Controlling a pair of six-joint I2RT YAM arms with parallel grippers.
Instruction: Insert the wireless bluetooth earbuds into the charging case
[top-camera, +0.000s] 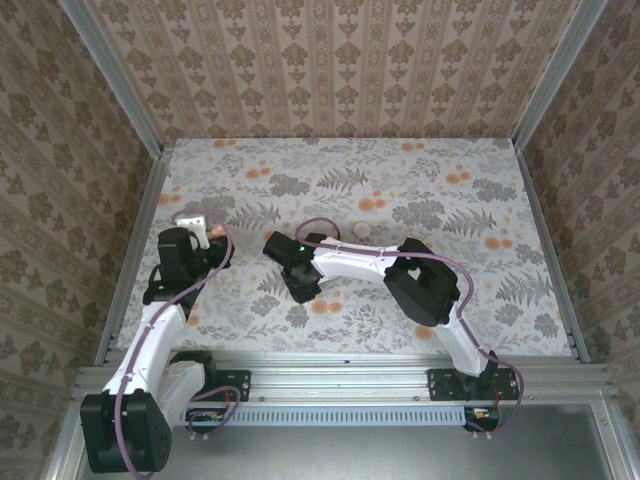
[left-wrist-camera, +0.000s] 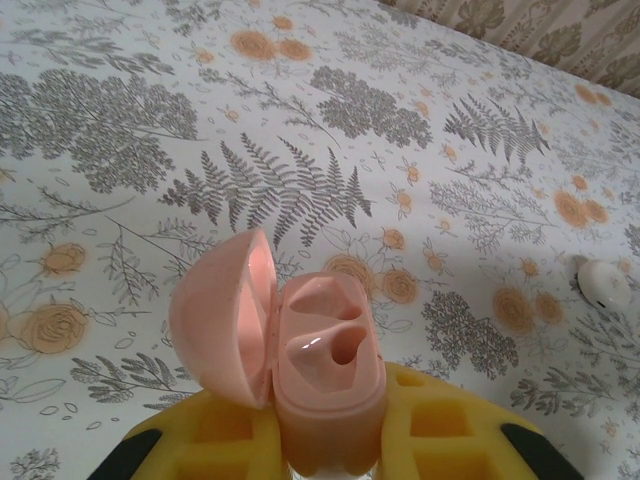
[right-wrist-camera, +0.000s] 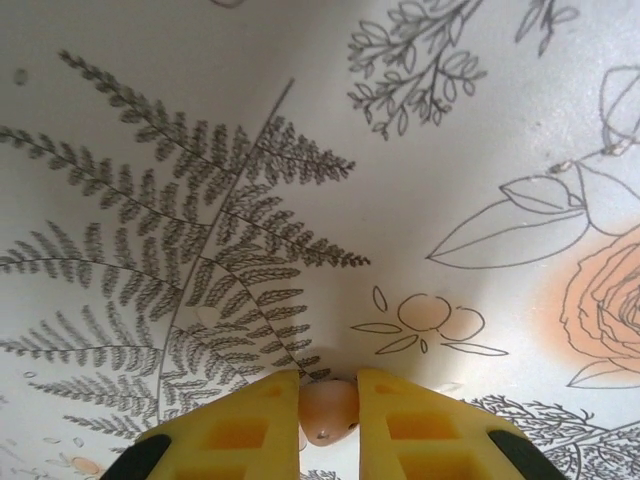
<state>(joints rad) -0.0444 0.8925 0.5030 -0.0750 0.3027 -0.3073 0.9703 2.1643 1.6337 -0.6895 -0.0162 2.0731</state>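
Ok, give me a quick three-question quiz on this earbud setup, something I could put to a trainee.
1. True or false: the lid of the charging case held in the left gripper is shut.
2. Pick one: what is pinched in the right gripper? A, a small pink earbud. B, the case lid. C, nothing.
3. Short answer: how many of the case's two sockets are filled?

Key: 1 false, the lid stands open. 2 A. 3 zero, both are empty.
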